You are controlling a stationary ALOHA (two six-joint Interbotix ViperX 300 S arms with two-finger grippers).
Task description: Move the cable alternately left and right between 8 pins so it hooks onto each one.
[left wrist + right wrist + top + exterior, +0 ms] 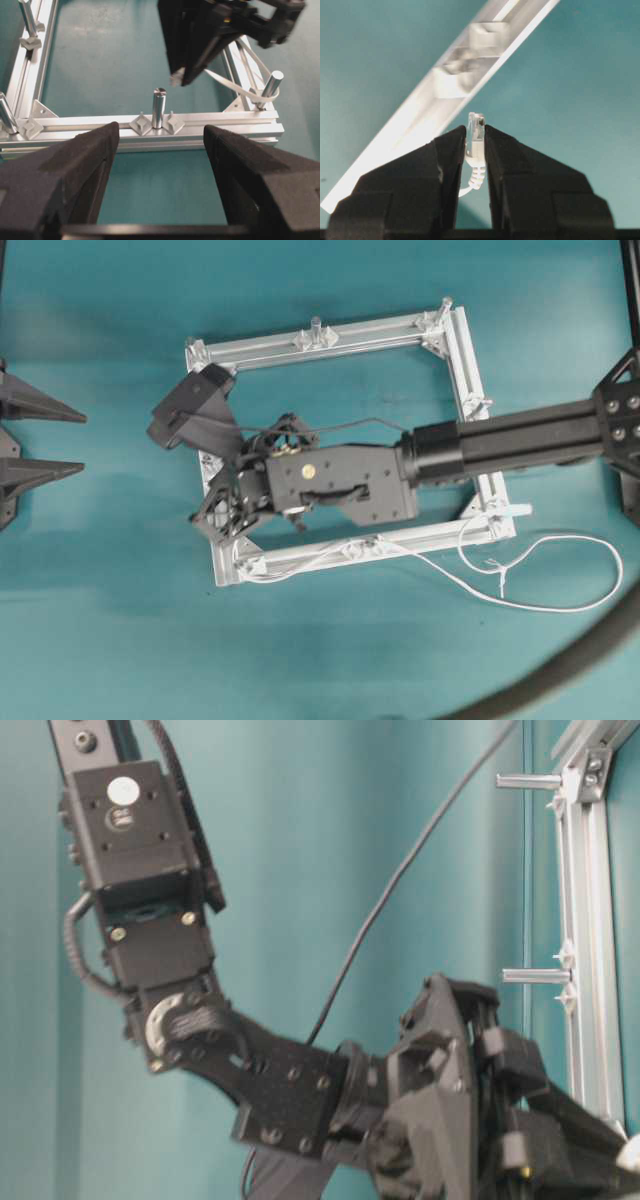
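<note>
The white cable (440, 575) lies in loops right of the square aluminium frame (340, 335), runs along its near bar and rounds the near-left corner pin (250, 565) (270, 86). My right gripper (205, 515) (475, 132) reaches across inside the frame, pointing down, shut on the cable's clear plug end (476, 130) (176, 77). It hangs just behind the left bar's middle pin (159, 107). Other pins (315, 325) (535, 976) stand round the frame. Outside the frame's left bar, my left gripper (85, 443) (161, 129) is open with nothing between its fingers.
A thick grey hose (560, 680) curves across the near right corner of the teal table. The right forearm (500, 440) spans the frame's right bar. A pale tag (515, 510) sits by the near-right corner of the frame.
</note>
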